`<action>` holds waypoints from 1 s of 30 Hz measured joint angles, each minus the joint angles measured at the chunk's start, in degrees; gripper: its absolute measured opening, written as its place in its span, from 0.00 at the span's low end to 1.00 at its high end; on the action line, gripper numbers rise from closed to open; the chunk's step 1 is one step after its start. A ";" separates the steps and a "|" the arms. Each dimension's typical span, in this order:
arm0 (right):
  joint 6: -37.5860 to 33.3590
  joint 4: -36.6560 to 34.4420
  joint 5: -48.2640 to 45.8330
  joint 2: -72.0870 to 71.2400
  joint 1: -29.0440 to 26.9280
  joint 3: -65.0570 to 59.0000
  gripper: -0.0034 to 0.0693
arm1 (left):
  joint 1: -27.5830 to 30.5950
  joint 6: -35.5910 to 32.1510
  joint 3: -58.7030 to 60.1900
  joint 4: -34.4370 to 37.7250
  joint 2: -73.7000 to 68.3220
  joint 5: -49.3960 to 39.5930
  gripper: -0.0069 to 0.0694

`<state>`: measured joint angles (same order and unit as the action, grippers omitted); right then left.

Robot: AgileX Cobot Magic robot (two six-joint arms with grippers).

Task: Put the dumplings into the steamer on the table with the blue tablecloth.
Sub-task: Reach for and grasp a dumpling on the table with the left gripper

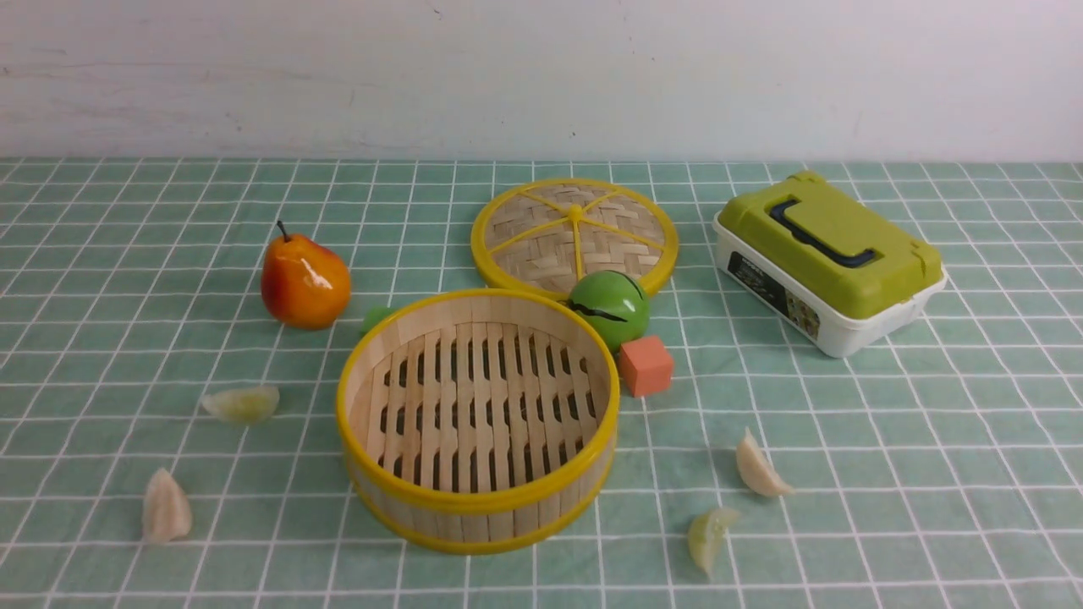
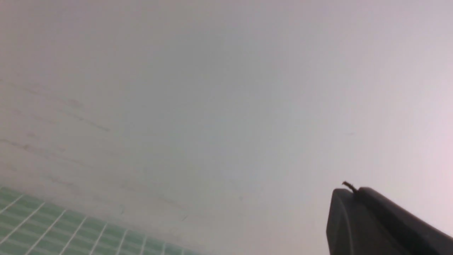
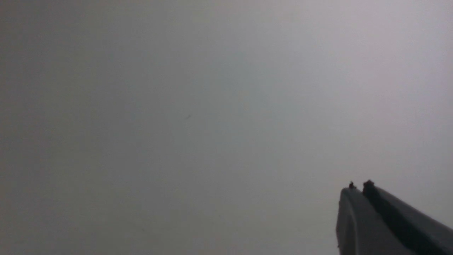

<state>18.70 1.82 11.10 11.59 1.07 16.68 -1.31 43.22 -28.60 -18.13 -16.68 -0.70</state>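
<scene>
The round bamboo steamer (image 1: 475,501) stands empty in the middle of the table, on the blue tablecloth (image 1: 888,440). Two pale dumplings lie to its left, one (image 1: 241,404) nearer the pear and one (image 1: 165,506) close to the front edge. Two more lie to its right, a cream one (image 1: 760,465) and a greenish one (image 1: 709,534). Neither arm shows in the front view. The left gripper (image 2: 354,191) is shut and empty, pointing at the pale wall above a corner of the cloth (image 2: 53,226). The right gripper (image 3: 359,186) is also shut and empty, facing only blank wall.
An orange-red pear (image 1: 305,283) stands left of the steamer. Behind the steamer lie a flat woven yellow-rimmed disc (image 1: 575,233), a green ball (image 1: 609,306) and an orange cube (image 1: 646,365). A white box with a green lid (image 1: 829,258) sits at the back right.
</scene>
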 joint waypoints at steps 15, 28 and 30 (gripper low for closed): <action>-14.13 -9.55 -42.65 30.56 0.00 10.64 0.02 | 0.00 -1.34 -13.48 3.66 -45.63 -31.64 0.07; -36.30 -32.10 -41.10 38.41 7.57 10.76 0.03 | -0.06 -14.20 -18.93 11.38 -64.73 -35.73 0.34; -37.78 -34.07 -41.26 38.80 7.58 10.76 0.03 | -0.06 -14.25 -18.93 11.44 -66.64 -33.86 0.47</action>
<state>-19.09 -32.25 -30.17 50.39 8.65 27.43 -1.37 28.97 -47.54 -6.70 -83.32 -34.55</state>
